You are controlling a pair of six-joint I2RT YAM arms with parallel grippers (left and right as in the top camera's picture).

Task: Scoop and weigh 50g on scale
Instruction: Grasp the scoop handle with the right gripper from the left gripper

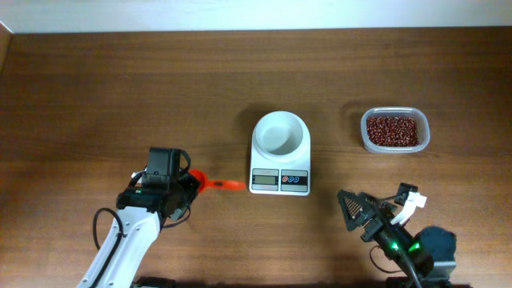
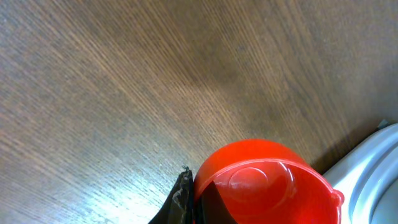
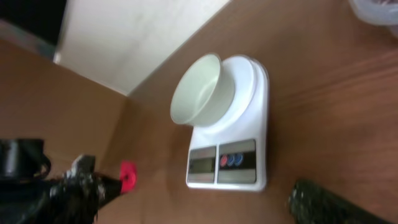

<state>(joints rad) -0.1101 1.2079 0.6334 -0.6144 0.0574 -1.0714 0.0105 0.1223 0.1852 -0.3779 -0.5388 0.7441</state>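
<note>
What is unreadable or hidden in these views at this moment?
Scale display: digits too small overhead, blurred in right wrist view.
Scoop: partly under left gripper overhead.
Tub: cut off by the right wrist view's top corner.

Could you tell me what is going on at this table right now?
The left gripper is shut on a red scoop just left of the scale. The scale's white bowl is empty, and the beans sit in the clear tub to the right, so nothing has been weighed yet. The right gripper is open near the table's front edge, holding nothing.
</note>
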